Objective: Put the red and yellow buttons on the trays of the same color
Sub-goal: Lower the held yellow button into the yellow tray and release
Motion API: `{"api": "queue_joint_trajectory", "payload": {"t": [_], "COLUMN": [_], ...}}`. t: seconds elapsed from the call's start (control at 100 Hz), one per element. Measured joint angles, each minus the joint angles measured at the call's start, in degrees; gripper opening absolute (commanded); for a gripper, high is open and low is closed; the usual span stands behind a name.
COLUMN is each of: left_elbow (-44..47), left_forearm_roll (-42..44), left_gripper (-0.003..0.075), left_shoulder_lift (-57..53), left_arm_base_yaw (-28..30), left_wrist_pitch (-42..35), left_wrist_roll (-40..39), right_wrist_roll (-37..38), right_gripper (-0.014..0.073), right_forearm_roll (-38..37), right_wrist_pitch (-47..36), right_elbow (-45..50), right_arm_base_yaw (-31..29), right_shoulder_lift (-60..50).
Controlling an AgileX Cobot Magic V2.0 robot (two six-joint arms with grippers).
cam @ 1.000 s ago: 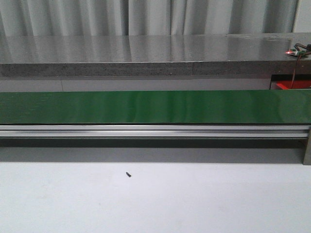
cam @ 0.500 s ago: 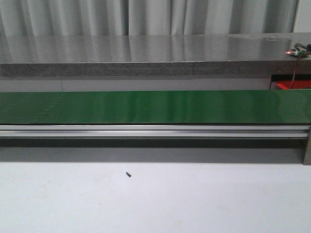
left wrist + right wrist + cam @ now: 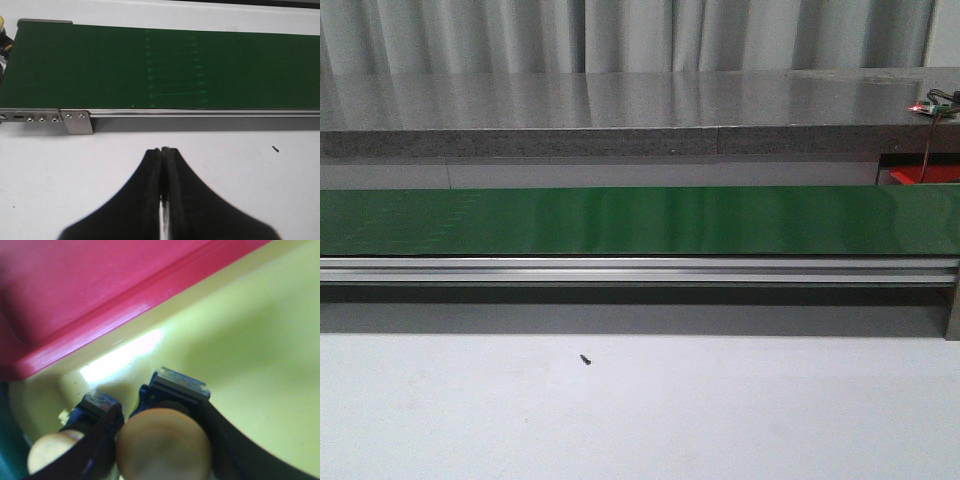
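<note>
- Shows no change in the front view against a second ago: belt [image 3: 640, 220] bare across the middle of the frame, table [image 3: 640, 420] below it bare but for a screw [image 3: 585, 359] left of centre, no arm in sight.
- Means, as a judgement, that nothing new arrives for sorting just now; leaves the live work with the right arm, out of that view.
- Fills the right and centre of the right wrist view with the yellow tray [image 3: 250, 330], its floor lit by a bright glare patch left of centre.
- Puts the red tray [image 3: 75, 285] in the upper left of that view, its rim touching or overlapping the yellow one; shows nothing in the part of it visible.
- Sets the button [image 3: 162, 442], yellow, at bottom centre over the yellow tray floor, so colour and tray match; cannot tell whether resting or just above.
- Shows a second button [image 3: 47, 455], also yellow, at lower left, in the same tray, just outside one finger.
- Has the right gripper [image 3: 140, 392] clenched on the button, one finger on each side.
- Has the left gripper [image 3: 164, 152] closed on nothing at bottom centre of its view, over the table, near the belt's edge.
- Suggests release as the next step.
</note>
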Motion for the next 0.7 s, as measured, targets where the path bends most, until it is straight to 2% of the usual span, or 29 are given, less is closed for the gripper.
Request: {"api": "queue_joint_trajectory", "payload": {"t": [0.14, 0.21, 0.26, 0.41, 0.46, 0.7], "left_elbow": [0.0, 0.0, 0.0, 0.0, 0.0, 0.0], "left_forearm_roll": [0.0, 0.0, 0.0, 0.0, 0.0, 0.0], "left_gripper": [-0.002, -0.002, -0.002, -0.002, -0.002, -0.002], "left_shoulder_lift": [0.0, 0.0, 0.0, 0.0, 0.0, 0.0], "left_arm_base_yaw": [0.0, 0.0, 0.0, 0.0, 0.0, 0.0], "left_wrist_pitch": [0.1, 0.1, 0.1, 0.1, 0.1, 0.1], "left_wrist_roll": [0.0, 0.0, 0.0, 0.0, 0.0, 0.0], "right_wrist_roll": [0.0, 0.0, 0.0, 0.0, 0.0, 0.0], "right_gripper": [0.008, 0.0109, 0.0165, 0.0443, 0.0485, 0.049], "right_forearm_roll": [0.1, 0.1, 0.3, 0.3, 0.3, 0.3], "right_wrist_pitch": [-0.6, -0.8, -0.9, -1.0, -1.0, -1.0], "right_elbow": [0.0, 0.0, 0.0, 0.0, 0.0, 0.0], "right_arm_base_yaw": [0.0, 0.0, 0.0, 0.0, 0.0, 0.0], "right_shoulder_lift": [2.6, 3.4, 3.9, 4.5, 4.5, 2.9]}}
